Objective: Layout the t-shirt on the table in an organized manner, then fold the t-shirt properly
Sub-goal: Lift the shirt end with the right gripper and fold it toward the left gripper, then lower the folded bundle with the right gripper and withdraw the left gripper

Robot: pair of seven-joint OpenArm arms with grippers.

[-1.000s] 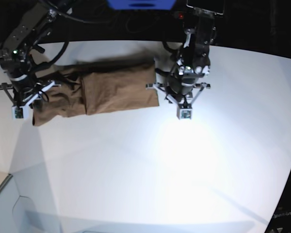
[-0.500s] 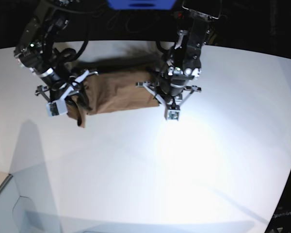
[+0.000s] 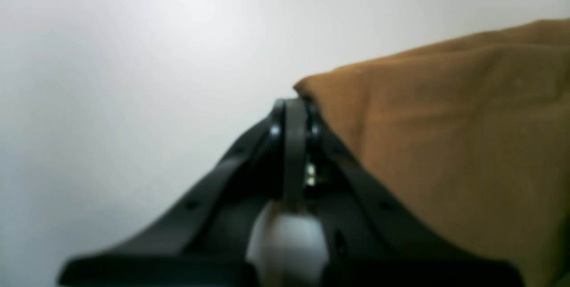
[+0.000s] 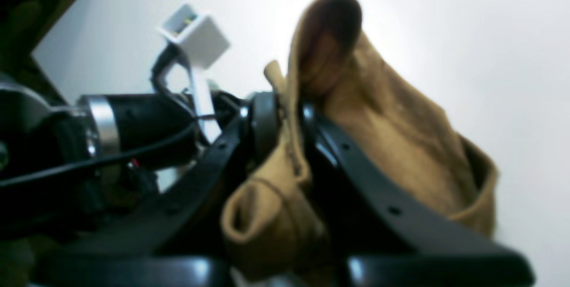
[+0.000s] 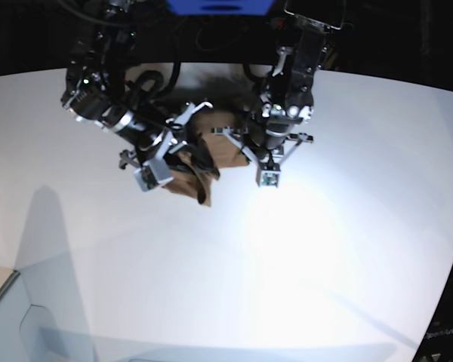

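I see my right gripper [image 4: 285, 113] pinching a bunched fold of the brown t-shirt [image 4: 392, 144], lifted over the white table [image 5: 325, 264]. My left gripper [image 3: 291, 115], jaws pressed together, sits against the shirt's edge.

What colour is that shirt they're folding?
Plain brown, no print; the shirt shows best in the right wrist view.

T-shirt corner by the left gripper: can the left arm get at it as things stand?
Probably yes. The left gripper, shut, hovers right at the t-shirt corner, above the bare table; nothing lies between. Whether it touches is unclear. The right gripper pinches another bunch of it.
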